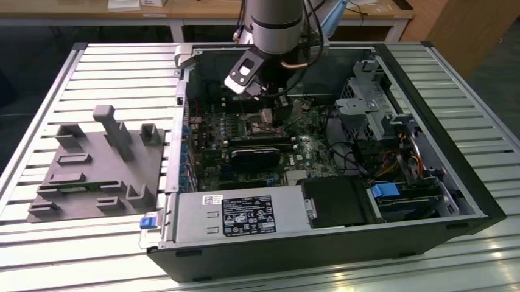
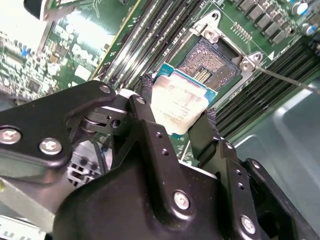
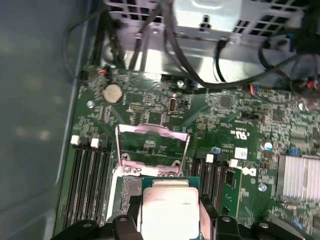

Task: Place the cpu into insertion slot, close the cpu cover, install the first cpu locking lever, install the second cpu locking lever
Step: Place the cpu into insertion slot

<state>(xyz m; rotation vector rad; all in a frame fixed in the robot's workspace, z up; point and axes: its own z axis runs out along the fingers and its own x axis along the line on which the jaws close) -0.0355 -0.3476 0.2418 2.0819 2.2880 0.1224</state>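
Note:
My gripper (image 2: 177,100) is shut on the cpu (image 2: 182,102), a flat square chip with a silver-grey top on a green carrier board, held by two opposite edges. The chip hangs just above and to one side of the insertion slot (image 2: 210,60), whose brownish-gold contact field lies uncovered. In the first wrist view the cpu (image 3: 170,207) sits between the black fingers (image 3: 134,205), over the slot (image 3: 129,187). The cpu cover (image 3: 150,130) stands raised and open beyond it. In the exterior view the gripper (image 1: 279,118) reaches down into the computer case beside the slot (image 1: 253,125).
Long black memory slots (image 2: 150,40) flank the socket on both sides. A thin metal lever (image 2: 285,80) sticks out past the socket's corner. A black heatsink block (image 1: 258,159), a power supply (image 1: 235,213) and cables crowd the case. A grey fixture (image 1: 97,164) lies at the exterior view's left.

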